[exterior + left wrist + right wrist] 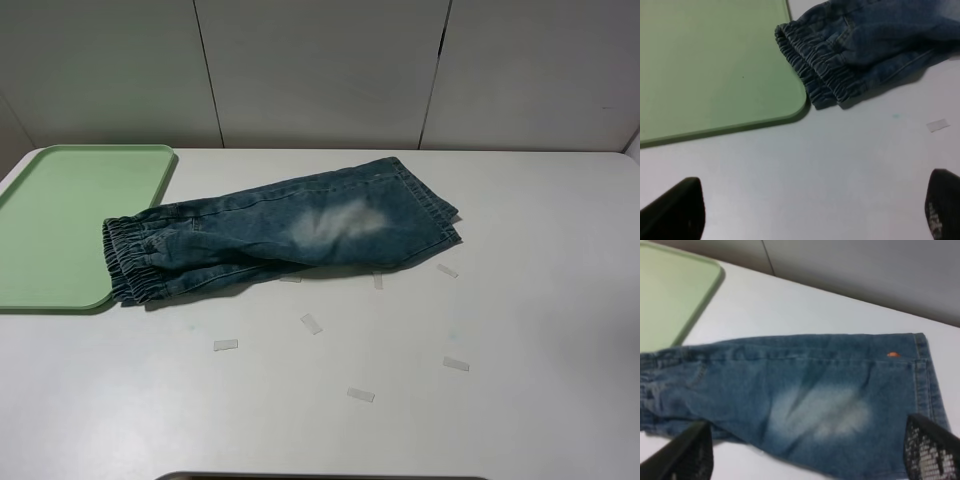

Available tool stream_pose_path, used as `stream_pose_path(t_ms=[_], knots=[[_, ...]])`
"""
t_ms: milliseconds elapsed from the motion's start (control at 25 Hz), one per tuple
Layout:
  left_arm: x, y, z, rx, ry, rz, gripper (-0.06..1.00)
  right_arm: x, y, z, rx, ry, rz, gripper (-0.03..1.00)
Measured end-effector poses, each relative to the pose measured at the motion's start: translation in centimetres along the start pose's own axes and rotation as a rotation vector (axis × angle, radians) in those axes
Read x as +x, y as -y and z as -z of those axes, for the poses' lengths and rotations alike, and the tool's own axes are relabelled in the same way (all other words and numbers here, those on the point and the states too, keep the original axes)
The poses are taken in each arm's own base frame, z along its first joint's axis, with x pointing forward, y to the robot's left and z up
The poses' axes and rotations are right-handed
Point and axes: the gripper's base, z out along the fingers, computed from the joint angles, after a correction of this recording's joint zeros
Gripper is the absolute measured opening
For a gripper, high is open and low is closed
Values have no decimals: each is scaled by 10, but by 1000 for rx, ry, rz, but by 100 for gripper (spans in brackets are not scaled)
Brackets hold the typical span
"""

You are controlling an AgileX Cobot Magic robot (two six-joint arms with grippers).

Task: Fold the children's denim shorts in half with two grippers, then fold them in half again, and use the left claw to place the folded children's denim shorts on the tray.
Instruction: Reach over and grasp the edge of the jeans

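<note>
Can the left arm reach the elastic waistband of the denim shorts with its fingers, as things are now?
Probably yes. The left arm's fingers are spread open over the bare table, and nothing lies between them and the waistband of the shorts. Only the tray corner sits close beside it.

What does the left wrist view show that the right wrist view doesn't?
Only the left wrist view: the tray's rounded corner beside the elastic waistband, a tape strip, and the open left gripper over bare table.
Only the right wrist view: the bleached patch, the leg hem, a small orange mark, the wall, and the open right gripper above the denim.
Both: the denim shorts, the green tray and the white table.
</note>
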Motion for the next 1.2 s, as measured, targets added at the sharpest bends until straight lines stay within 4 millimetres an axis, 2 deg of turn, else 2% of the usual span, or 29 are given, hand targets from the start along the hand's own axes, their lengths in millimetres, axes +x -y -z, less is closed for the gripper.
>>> stream_pose_path(t_ms=[80,200,360,520,680,920,1200], knots=[[0,0,0,0,0,0,87,3,1,-6,3,-22,31,58],[0,0,0,0,0,0,87,13,3,-24,4,-55,86,58],[0,0,0,0,0,0,87,30,9,-69,-28,-117,122,58],[0,0,0,0,0,0,87,44,25,-117,-57,-245,83,58],[0,0,0,0,0,0,87,56,45,-148,-78,-331,36,58],[0,0,0,0,0,0,87,66,74,-168,-68,-396,22,58],[0,0,0,0,0,0,87,69,105,-185,-67,-357,-93,58]])
